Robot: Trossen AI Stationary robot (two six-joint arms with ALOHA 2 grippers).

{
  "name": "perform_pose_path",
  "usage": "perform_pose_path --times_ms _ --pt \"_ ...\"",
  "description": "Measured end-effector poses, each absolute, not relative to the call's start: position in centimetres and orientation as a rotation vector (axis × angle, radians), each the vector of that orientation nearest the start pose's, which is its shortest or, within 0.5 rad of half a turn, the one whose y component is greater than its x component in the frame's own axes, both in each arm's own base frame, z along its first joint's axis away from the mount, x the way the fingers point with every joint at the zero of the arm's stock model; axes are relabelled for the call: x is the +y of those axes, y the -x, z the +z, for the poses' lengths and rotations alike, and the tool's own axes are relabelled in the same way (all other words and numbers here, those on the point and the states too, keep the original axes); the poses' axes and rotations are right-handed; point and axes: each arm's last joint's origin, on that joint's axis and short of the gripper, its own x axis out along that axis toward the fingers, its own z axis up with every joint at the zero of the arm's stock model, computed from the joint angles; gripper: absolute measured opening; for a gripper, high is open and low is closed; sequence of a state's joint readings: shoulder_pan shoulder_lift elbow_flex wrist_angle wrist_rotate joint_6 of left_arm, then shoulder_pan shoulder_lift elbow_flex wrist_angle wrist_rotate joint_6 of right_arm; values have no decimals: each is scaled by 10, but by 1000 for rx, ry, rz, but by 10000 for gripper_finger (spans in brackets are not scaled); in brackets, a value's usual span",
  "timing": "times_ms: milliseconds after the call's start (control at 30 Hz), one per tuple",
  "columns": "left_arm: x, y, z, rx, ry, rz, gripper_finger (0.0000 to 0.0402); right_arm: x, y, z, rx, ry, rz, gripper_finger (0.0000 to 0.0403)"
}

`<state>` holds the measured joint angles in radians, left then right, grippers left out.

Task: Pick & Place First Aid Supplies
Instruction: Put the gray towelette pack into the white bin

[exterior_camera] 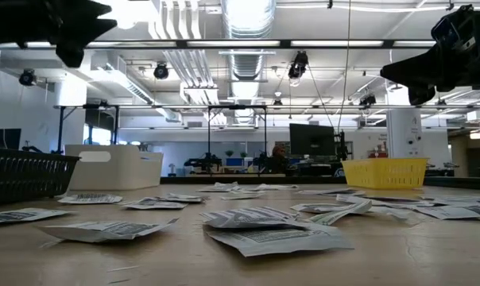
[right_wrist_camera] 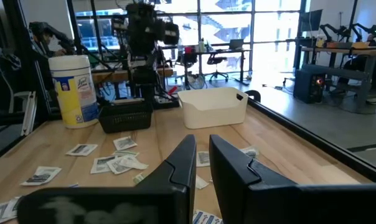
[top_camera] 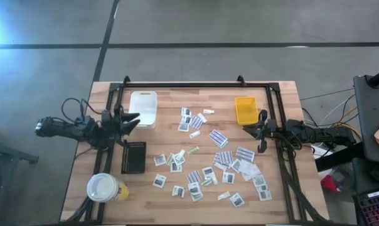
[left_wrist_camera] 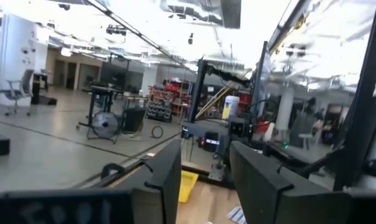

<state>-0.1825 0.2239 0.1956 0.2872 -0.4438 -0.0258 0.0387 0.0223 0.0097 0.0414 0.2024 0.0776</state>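
Observation:
Many small flat white packets (top_camera: 208,166) with dark printed patches, some striped strips (top_camera: 218,138) and a few tiny pieces lie flat and scattered on the wooden table's middle and near right. They also show in the low view (exterior_camera: 264,234) and the right wrist view (right_wrist_camera: 122,163). My left gripper (top_camera: 134,120) hovers open and empty at the table's left edge, beside the white tray. My right gripper (top_camera: 247,129) hovers at the right edge, just near of the yellow tray. Its fingers (right_wrist_camera: 202,140) are almost together and hold nothing.
A white tray (top_camera: 144,108) stands at the far left, a yellow tray (top_camera: 246,110) at the far right and a black tray (top_camera: 133,157) at the left. A white-topped yellow tub (top_camera: 103,187) stands at the near left corner. A black frame (top_camera: 196,85) borders the table.

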Motion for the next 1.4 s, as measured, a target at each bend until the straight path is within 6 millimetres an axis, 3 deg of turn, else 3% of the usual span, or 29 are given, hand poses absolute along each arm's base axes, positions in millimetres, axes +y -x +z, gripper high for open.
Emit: perform_pose_path --times_ms 433,800,1400 --pt "-12 -134 291 254 -70 262 133 -2 -98 169 -35 -81 -162 43" --pt "-19 -160 324 576 29 224 133 -2 -98 169 -34 -81 -162 43" --pt "-37 -217 271 982 224 128 133 -2 -98 169 -35 -81 -162 43"
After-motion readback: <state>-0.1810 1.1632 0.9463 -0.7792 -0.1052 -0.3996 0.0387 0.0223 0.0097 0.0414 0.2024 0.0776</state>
